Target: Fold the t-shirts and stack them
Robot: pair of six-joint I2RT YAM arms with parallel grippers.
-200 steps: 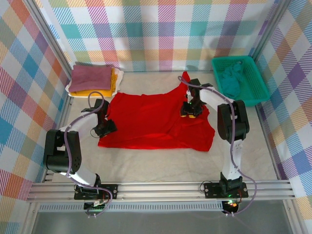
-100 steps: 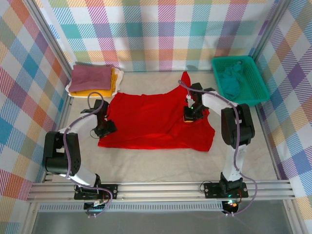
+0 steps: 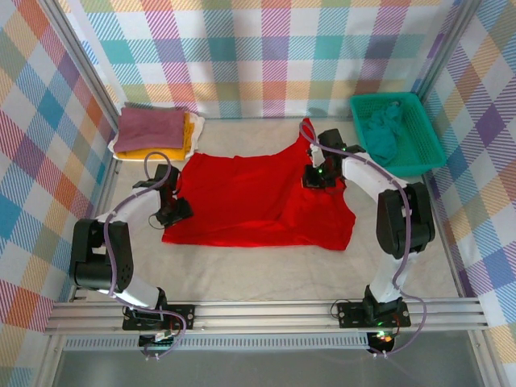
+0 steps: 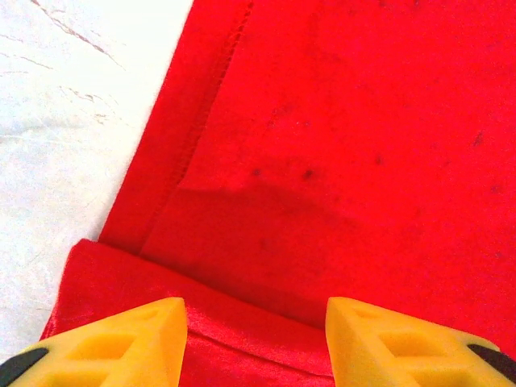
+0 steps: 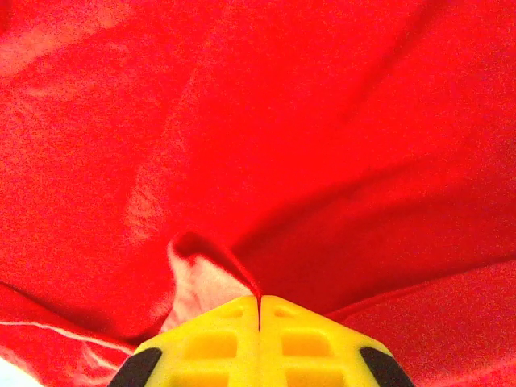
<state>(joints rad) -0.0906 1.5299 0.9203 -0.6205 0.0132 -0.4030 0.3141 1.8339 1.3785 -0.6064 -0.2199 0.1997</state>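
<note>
The bright red cloth t-shirt (image 3: 258,205) lies spread out flat. Near its far right corner, the right gripper (image 5: 259,300) has its yellow fingers pressed together, pinching a small ridge of the red cloth. At its left edge, the left gripper (image 4: 254,310) has its fingers spread apart over the folded hem.

**Red shirt on cream, plaid all round**

The red t-shirt (image 3: 258,197) is a plain bright red, lying on the pale cream table (image 3: 266,270). At ten o'clock, a dusty mauve shirt (image 3: 149,127) tops a mustard yellow shirt (image 3: 151,152) and a white shirt (image 3: 197,123). At two o'clock, the teal mesh basket (image 3: 426,137) holds teal cloth (image 3: 380,133). The walls (image 3: 266,48) are pastel plaid. The left gripper (image 4: 255,306) and right gripper (image 5: 259,300) are yellow with black patches.
</note>
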